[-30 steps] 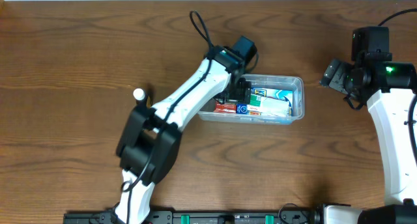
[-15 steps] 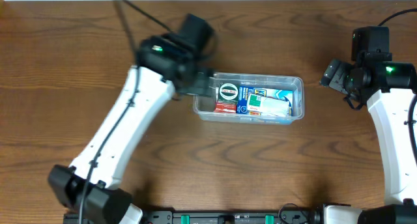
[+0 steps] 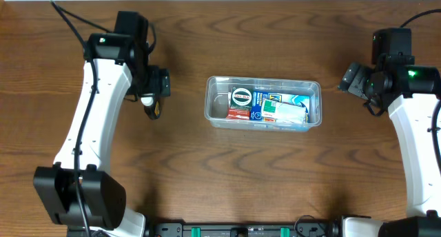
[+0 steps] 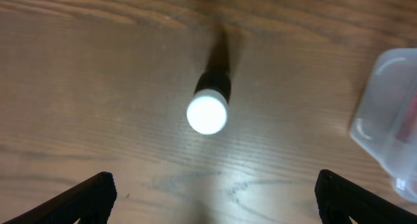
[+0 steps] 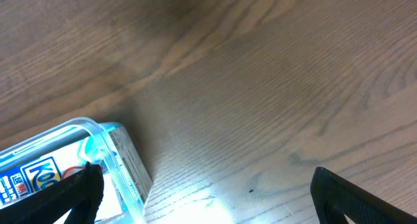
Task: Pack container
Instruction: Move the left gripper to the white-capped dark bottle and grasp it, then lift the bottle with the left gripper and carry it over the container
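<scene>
The clear plastic container (image 3: 315, 87) sits at the table's middle. It holds a round black-and-white item (image 3: 241, 97), a red packet (image 3: 238, 114), a blue packet (image 3: 258, 105) and a green-and-white box (image 3: 284, 112). My left gripper (image 3: 154, 90) is open and empty, left of the container, above a small dark tube with a white cap (image 3: 147, 99). In the left wrist view the tube (image 4: 208, 113) stands ahead of the open fingers (image 4: 215, 198), with the container's corner (image 4: 389, 113) at the right. My right gripper (image 3: 353, 78) is open and empty, right of the container (image 5: 124, 160).
The brown wooden table (image 3: 275, 175) stretches around the container. The arm bases stand at the near edge, left and right. A white wall edge runs along the far side.
My left arm has swung left from the container to above the white-capped tube. The round black-and-white item now lies uncovered in the container's left end. The right arm has not moved.
</scene>
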Controlling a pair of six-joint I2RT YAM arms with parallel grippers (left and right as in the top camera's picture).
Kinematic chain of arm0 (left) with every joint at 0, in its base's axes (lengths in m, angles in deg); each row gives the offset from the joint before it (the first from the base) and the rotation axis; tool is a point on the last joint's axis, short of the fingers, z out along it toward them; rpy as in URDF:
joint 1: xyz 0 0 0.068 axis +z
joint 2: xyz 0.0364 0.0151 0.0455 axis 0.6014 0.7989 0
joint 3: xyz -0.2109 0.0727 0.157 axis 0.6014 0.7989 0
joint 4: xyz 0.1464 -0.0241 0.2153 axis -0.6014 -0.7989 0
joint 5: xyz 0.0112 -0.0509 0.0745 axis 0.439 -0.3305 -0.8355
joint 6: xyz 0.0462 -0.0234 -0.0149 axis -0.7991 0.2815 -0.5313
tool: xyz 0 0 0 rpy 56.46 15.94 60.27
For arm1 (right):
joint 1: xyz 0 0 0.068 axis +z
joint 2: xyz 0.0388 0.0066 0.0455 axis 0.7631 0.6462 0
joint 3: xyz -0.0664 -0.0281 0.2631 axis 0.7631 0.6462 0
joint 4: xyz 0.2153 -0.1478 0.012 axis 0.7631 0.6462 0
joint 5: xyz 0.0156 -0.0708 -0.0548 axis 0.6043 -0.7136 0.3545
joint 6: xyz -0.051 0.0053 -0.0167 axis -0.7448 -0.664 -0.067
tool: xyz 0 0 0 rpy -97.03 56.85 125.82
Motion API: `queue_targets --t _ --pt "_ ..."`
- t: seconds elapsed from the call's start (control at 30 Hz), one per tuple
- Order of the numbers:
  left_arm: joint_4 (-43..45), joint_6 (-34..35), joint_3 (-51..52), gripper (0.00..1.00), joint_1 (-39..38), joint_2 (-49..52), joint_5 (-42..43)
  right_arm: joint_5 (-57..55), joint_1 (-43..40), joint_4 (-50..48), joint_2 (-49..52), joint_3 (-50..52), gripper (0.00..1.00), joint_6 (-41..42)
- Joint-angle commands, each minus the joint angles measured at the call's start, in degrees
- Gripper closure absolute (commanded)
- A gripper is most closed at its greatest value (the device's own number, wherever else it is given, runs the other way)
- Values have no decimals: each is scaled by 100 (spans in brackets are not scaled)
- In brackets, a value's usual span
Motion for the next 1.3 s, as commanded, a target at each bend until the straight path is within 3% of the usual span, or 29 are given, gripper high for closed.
queue_targets --t 0.0,0.3,0.53,0.63,0.93,1.27 --pt "275 -402 444 2 186 87 321 -37 -42 4 -48 -68 1 0" --pt "1222 -466 1429 2 258 111 522 -37 -42 4 -48 -68 1 0" --pt "1659 -442 1624 1 258 269 520 -37 -42 4 -48 -68 1 0" --pt "1661 -407 1624 15 258 396 522 -37 -42 4 -48 -68 1 0" --pt "1814 -374 1622 24 258 551 520 -37 -42 4 -48 -68 1 0" --pt "1921 -376 1622 51 258 551 516 -37 -42 4 -48 -68 1 0"
